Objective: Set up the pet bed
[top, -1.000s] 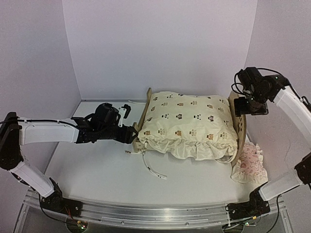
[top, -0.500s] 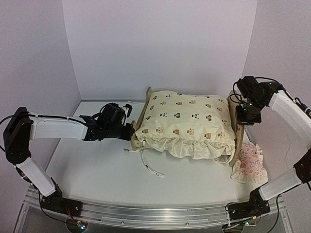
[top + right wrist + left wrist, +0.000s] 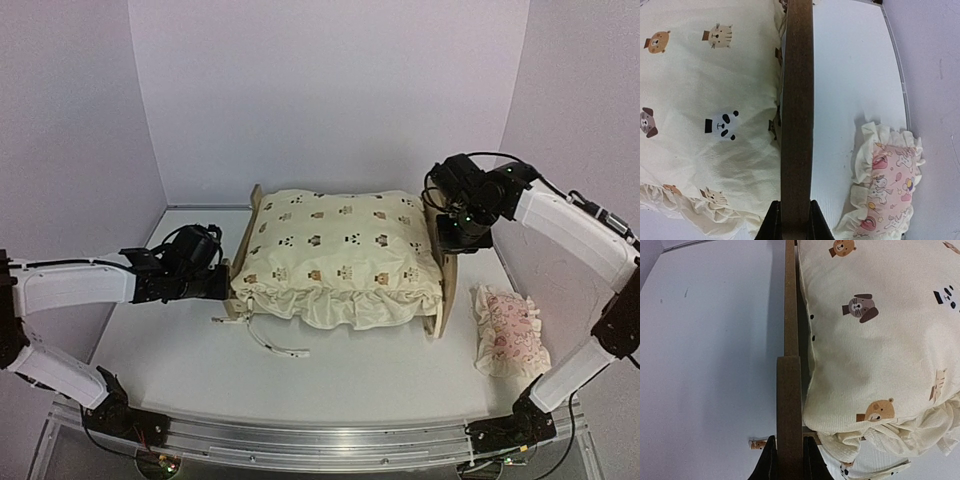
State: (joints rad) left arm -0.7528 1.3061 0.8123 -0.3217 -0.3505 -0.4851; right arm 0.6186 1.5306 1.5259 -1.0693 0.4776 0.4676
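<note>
The pet bed is a light-wood frame with a left end board (image 3: 243, 235) and a right end board (image 3: 444, 290). It stands mid-table under a cream animal-print cushion (image 3: 340, 250) that hides its base. My left gripper (image 3: 222, 285) is shut on the left board; in the left wrist view its gripper (image 3: 790, 462) clamps the board's edge (image 3: 790, 405) beside the cushion (image 3: 875, 340). My right gripper (image 3: 452, 238) is shut on the right board; in the right wrist view its gripper (image 3: 796, 220) pinches that board (image 3: 797, 100).
A small pink ruffled pillow (image 3: 508, 330) lies on the table right of the bed, also seen as the pillow (image 3: 885, 185) in the right wrist view. A cushion tie (image 3: 275, 343) trails on the table in front. Walls stand at the left, back and right.
Both grippers have shut on the bed's end boards. The bed, with the cushion on it, has slid left across the table, away from the pink pillow.
</note>
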